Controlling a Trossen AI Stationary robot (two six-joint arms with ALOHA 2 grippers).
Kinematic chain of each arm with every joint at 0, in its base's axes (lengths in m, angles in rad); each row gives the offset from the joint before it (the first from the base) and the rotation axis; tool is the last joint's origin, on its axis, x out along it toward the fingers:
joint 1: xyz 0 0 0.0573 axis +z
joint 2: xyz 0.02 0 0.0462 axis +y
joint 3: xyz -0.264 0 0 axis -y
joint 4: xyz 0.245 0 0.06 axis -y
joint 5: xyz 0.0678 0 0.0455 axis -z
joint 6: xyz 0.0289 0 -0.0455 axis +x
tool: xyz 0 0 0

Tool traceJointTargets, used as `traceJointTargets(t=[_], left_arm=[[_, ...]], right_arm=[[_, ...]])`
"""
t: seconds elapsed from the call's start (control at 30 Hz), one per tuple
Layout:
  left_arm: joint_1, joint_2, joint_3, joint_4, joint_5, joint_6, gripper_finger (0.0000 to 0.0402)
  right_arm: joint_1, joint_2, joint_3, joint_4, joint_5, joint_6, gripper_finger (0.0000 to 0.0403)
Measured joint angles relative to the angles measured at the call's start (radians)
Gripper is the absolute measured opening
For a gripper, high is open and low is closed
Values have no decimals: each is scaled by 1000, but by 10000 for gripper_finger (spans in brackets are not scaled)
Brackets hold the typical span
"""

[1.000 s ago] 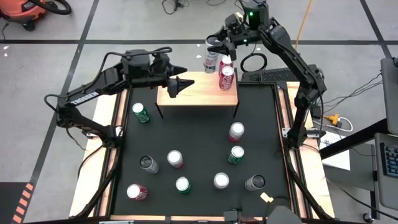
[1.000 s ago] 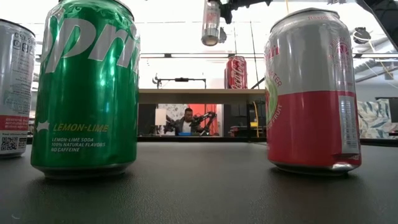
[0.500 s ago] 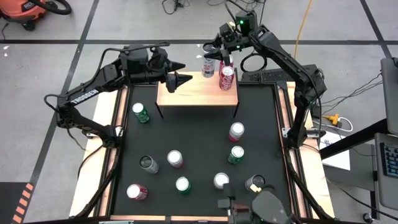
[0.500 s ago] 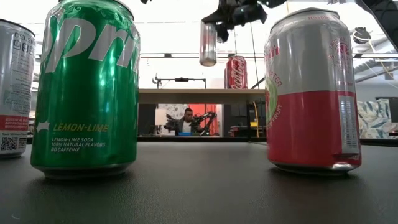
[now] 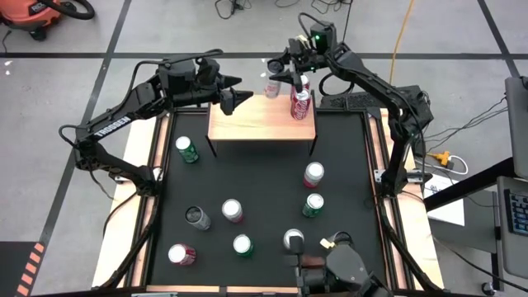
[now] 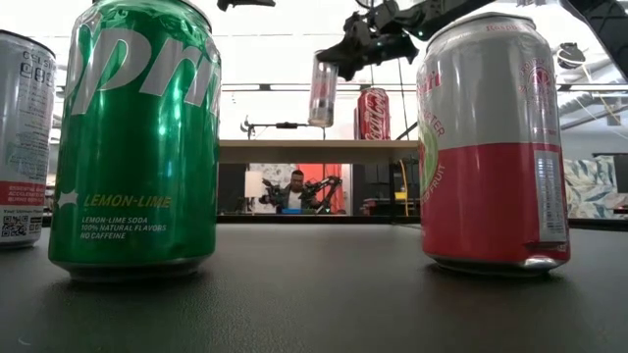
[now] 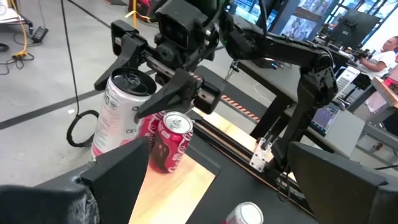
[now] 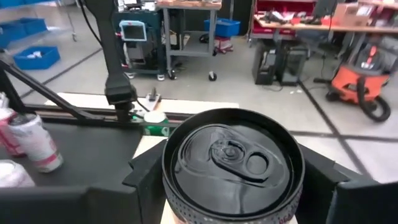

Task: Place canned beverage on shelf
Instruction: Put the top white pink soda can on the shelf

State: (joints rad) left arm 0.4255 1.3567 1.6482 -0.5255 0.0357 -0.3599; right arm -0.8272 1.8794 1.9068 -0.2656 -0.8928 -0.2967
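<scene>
Your right tool is clamped on a pale can, holding it in the air at the far edge of the shelf; in the low view the can hangs clear above the wooden top and tilts a little. Just beside it, a red can stands upright on the shelf near its far right corner. Your left tool hovers over the shelf's far left corner with its fingers apart and nothing between them. On the black tabletop in front of the shelf, several more cans stand upright, among them a green can near the left rail.
</scene>
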Motion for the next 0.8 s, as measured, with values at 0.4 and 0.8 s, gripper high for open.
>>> traceJointTargets(t=[0.4,0.8], left_arm=[[0,0,0,0,-7,0,386],[0,0,0,-13,-7,9,386]], right_arm=[[-5,49,-1,-12,9,2,233],[-5,62,0,-69,57,-48,233]])
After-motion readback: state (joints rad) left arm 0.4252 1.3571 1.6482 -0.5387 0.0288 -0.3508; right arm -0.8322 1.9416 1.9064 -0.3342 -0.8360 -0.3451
